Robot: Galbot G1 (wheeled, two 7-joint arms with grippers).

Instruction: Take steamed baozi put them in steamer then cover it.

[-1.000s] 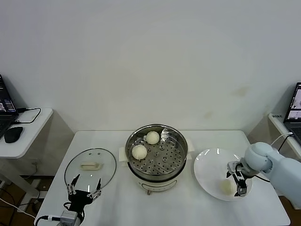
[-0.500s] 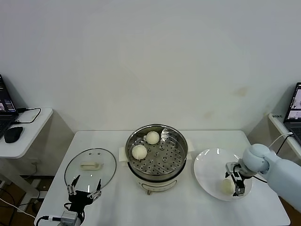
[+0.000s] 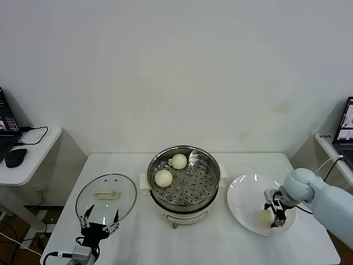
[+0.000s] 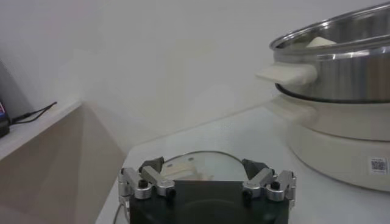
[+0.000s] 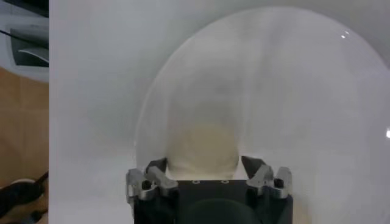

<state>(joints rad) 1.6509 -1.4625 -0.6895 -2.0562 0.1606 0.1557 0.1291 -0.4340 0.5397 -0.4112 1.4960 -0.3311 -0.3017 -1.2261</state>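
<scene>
Two steamed baozi [image 3: 179, 161] [image 3: 163, 178] lie in the steel steamer [image 3: 212, 185] at the table's middle. A third baozi [image 3: 265, 218] [image 5: 203, 146] sits on the white plate [image 3: 245, 196] [image 5: 274, 91] to the right. My right gripper [image 3: 274, 212] [image 5: 204, 163] is down on the plate with its fingers against both sides of that bun, closing on it. The bun still rests on the plate. My left gripper [image 3: 99, 223] [image 4: 203, 164] is parked open at the front left, just before the glass lid [image 3: 106, 194].
The lid with its cream handle lies flat on the table left of the steamer [image 4: 341, 67]. A side desk with a mouse [image 3: 15, 157] stands far left. A laptop [image 3: 345, 130] sits on a shelf at the far right.
My right gripper has started drawing its fingers in onto the baozi on the plate and shifted slightly toward the steamer. The left arm has not moved.
</scene>
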